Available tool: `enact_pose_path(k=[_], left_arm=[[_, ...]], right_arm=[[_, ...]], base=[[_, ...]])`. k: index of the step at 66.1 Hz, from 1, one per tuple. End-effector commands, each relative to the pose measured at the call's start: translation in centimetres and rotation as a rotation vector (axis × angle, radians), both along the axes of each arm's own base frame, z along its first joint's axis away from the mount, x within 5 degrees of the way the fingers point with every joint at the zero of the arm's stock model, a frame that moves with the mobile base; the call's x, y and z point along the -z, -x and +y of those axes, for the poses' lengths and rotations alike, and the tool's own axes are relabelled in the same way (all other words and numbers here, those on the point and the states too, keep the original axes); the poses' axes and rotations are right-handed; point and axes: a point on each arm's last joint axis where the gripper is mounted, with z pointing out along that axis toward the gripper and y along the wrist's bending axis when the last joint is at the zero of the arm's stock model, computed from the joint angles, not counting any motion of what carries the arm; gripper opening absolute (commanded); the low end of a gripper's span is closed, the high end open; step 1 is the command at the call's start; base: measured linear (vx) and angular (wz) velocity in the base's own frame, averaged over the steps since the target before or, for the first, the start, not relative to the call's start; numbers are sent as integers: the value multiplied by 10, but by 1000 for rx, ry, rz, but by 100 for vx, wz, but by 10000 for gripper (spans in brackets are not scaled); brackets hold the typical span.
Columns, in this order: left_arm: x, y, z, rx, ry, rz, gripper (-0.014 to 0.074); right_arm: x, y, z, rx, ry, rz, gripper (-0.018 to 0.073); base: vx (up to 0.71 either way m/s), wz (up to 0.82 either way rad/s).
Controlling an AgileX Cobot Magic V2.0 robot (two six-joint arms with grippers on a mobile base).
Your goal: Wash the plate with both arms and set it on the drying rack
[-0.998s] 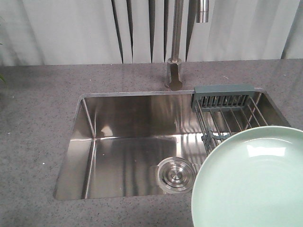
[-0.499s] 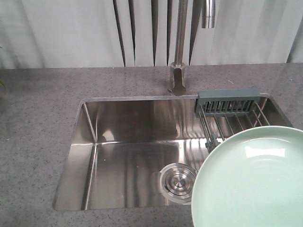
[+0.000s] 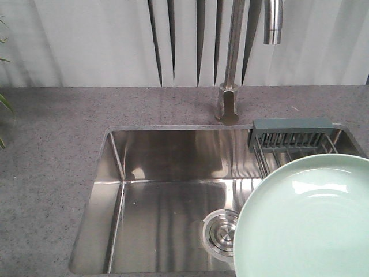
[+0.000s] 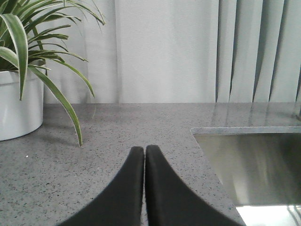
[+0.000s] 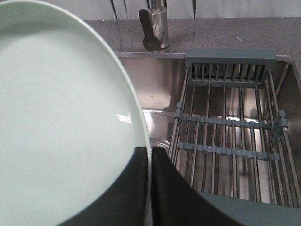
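The pale mint-green plate (image 3: 308, 219) fills the lower right of the front view, held close to the camera over the sink's right side. In the right wrist view the plate (image 5: 61, 117) takes up the left half, and my right gripper (image 5: 150, 153) is shut on its rim, one black finger on each face. The drying rack (image 5: 230, 132) of thin metal rods with grey-green crossbars lies across the sink's right end, to the right of the plate; its slotted end (image 3: 291, 134) shows above the plate. My left gripper (image 4: 144, 151) is shut and empty over the grey counter, left of the sink.
The steel sink (image 3: 167, 167) has a round drain (image 3: 222, 232) partly behind the plate. A tall faucet (image 3: 229, 104) stands behind the basin, its spout (image 3: 273, 23) high at the top right. A potted plant (image 4: 19, 101) in a white pot stands on the counter (image 3: 52, 150) at the far left.
The sink, faucet and rack have shifted right and slightly down in the front view, so the camera has moved. The plate keeps its place in the lower right.
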Motion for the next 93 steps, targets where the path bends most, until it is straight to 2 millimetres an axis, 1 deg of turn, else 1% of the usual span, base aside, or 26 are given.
enact_pose_path(k=[1, 89, 93], left_arm=[[-2, 1, 1, -13, 11, -73, -6], [-3, 1, 1, -15, 12, -82, -6], [-3, 1, 1, -11, 68, -80, -6]], right_arm=[[-12, -4, 0, 19, -24, -80, -5], [-12, -4, 0, 19, -24, -80, -5], [-12, -4, 0, 19, -24, -80, -5]], base=[[6, 7], [1, 1], [0, 0]])
